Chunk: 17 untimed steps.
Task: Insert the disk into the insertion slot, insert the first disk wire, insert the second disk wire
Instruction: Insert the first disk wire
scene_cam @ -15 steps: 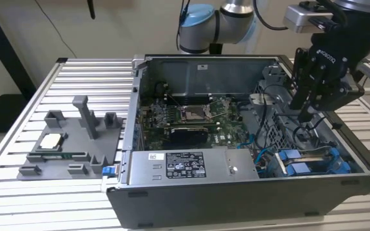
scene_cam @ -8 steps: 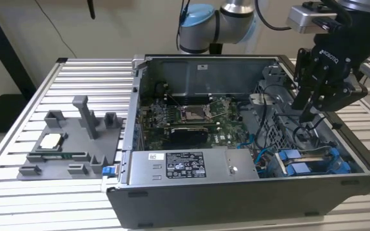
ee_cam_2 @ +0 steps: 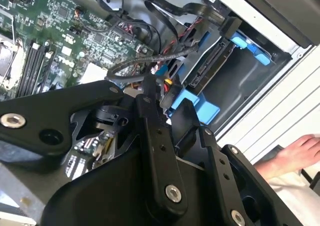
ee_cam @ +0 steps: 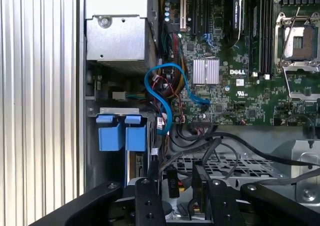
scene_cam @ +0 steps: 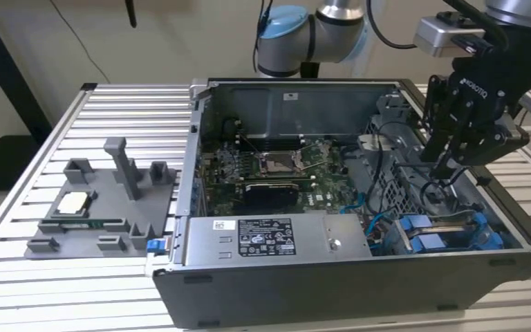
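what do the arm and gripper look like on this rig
Silver-grey tubular arm with a light blue joint cap, a black cable looping beside it and a grey camera box at the wrist. The gripper is black and angular, with silver screws and white lettering.

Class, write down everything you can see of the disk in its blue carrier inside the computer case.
The disk sits in the drive bay at the open case's corner on the exterior view's right, beside the power-supply box. Little grey metal shows; a bright blue plastic carrier frames it, with two blue tabs side by side in the first wrist view. Dark cables pass near its end; whether any is plugged in cannot be told.
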Motion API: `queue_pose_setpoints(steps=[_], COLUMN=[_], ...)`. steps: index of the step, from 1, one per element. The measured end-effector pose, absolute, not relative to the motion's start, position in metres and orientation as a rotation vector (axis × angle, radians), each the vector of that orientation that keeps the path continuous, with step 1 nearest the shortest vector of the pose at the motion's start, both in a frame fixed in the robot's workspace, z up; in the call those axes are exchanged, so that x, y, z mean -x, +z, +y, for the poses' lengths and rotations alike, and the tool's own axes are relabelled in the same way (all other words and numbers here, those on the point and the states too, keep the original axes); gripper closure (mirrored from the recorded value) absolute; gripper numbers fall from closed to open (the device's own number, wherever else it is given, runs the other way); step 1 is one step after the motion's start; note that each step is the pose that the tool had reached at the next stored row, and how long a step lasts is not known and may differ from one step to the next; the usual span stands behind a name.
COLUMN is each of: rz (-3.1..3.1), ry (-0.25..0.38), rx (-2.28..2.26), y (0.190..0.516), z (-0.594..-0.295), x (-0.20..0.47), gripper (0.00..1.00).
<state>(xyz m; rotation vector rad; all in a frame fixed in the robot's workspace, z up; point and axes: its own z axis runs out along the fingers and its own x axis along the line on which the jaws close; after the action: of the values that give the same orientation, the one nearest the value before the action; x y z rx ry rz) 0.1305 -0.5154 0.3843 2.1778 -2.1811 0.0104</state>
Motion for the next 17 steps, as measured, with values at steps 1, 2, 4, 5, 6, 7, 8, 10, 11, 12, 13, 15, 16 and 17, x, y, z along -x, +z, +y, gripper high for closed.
queue_pose_setpoints(steps=[1,2,4,5,6,7,8,10,11,12,13,15,16,17], rz=[-2.18,-2.18,-2.181,-2.182,-2.183,-2.184,-2.184,-2.183,-2.183,-2.183,-2.183,-2.183,-2.183,-2.183], ry=[0.009,0.007,0.002,-0.001,-0.004,-0.007,-0.008,-0.008,-0.008,-0.008,-0.008,-0.008,-0.008,-0.008], rx=[-2.181,-2.183,-2.187,-2.189,-2.19,-2.192,-2.193,-2.194,-2.194,-2.194,-2.194,-2.194,-2.194,-2.194], y=[0.3839,0.3836,0.3833,0.3832,0.3832,0.3832,0.3832,0.3831,0.3831,0.3831,0.3831,0.3831,0.3831,0.3829], z=[-0.5155,-0.5154,-0.5154,-0.5155,-0.5155,-0.5155,-0.5154,-0.5154,-0.5154,-0.5154,-0.5154,-0.5155,-0.5155,-0.5155], x=[-0.1306,-0.1307,-0.1307,-0.1307,-0.1307,-0.1308,-0.1308,-0.1308,-0.1308,-0.1308,-0.1308,-0.1308,-0.1308,-0.131], gripper=[0.6,0.62,0.68,0.75,0.75,0.8,0.81,0.81,0.81,0.81,0.81,0.81,0.81,0.81])
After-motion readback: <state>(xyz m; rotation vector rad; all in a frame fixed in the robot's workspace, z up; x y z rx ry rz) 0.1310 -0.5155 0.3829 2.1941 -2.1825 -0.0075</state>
